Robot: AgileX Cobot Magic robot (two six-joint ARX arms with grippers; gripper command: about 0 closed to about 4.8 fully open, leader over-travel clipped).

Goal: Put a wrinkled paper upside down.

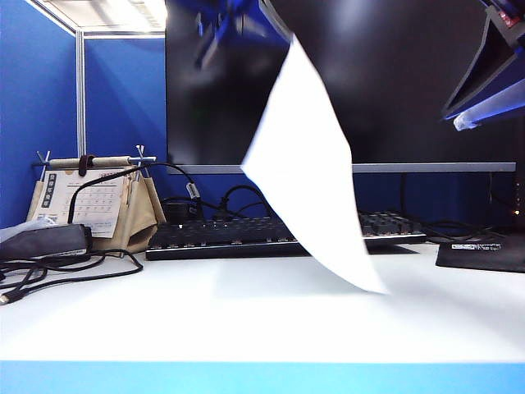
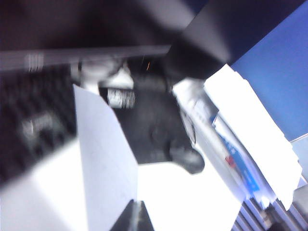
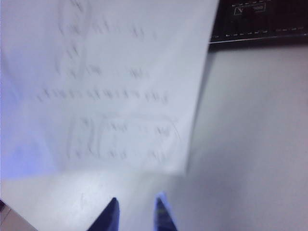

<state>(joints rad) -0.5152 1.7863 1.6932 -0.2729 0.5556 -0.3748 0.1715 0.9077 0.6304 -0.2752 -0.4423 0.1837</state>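
The wrinkled paper [image 1: 308, 172] hangs in the air in front of the monitor, tilted, with its lowest corner just over the white table [image 1: 205, 328]. My left gripper [image 1: 277, 18] is at the sheet's top corner, high in the exterior view. In the left wrist view its jaws [image 2: 137, 206] are shut on the paper's edge [image 2: 103, 159]. My right gripper [image 1: 472, 103] is raised at the upper right and holds nothing. In the right wrist view it stands open [image 3: 137, 204], a little apart from the sheet's faintly printed face [image 3: 110, 82].
A black keyboard [image 1: 213, 236] lies behind the sheet, under a dark monitor [image 1: 410, 82]. At the left stand a small desk calendar [image 1: 90, 197], a black case [image 1: 45, 242] and loose cables [image 1: 74, 275]. A black pad [image 1: 484, 253] lies at the right.
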